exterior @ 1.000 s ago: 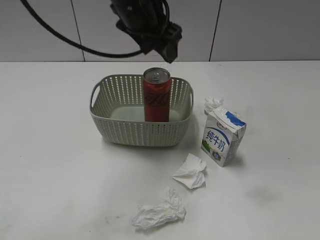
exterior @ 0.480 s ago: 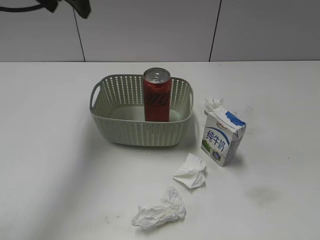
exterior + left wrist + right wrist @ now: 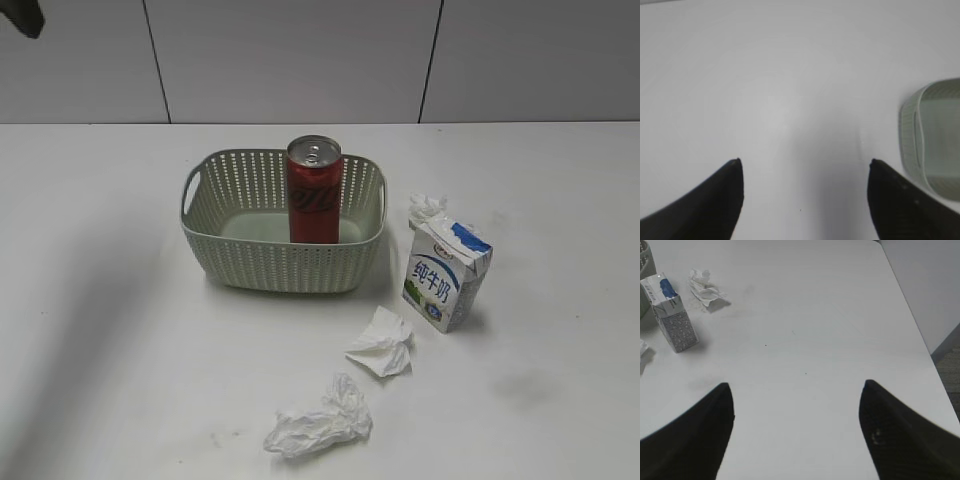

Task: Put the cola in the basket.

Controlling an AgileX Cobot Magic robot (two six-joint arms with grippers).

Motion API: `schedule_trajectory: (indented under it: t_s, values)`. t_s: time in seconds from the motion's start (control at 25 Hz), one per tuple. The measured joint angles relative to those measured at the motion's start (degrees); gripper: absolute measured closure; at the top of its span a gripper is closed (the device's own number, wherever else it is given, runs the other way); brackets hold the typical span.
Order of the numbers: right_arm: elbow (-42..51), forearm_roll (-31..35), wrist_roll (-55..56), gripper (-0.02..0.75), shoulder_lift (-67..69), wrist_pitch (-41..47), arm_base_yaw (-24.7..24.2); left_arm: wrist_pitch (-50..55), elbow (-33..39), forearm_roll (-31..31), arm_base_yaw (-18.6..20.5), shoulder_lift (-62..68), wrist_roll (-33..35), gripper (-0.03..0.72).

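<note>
A: Where is the cola (image 3: 314,192)?

B: It stands upright inside the basket (image 3: 283,263), nearer the front wall.

A: And the fingers?

B: Left gripper (image 3: 802,200) hovers over bare counter (image 3: 765,90), basket to its right; right gripper (image 3: 795,430) sits farther away. Both are spread wide and empty.

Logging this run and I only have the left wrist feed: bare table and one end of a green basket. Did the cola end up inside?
Observer: Yes, the cola stands upright inside the basket.
Operator: Is anything holding it?
Observer: No. The left gripper is open over bare table, and nothing touches the can.
Operator: And the right arm?
Observer: The right gripper is open too, with the milk carton far off to its side.
</note>
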Motion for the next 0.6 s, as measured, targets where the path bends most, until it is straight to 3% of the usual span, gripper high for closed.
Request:
schedule_trajectory:
  t_s: [0.6]
  values:
    - [0.0,0.0,0.0,0.148,0.0,0.0,0.0,-4.9,36.6,2.1,0.8,-25.4,-1.8,0.099]
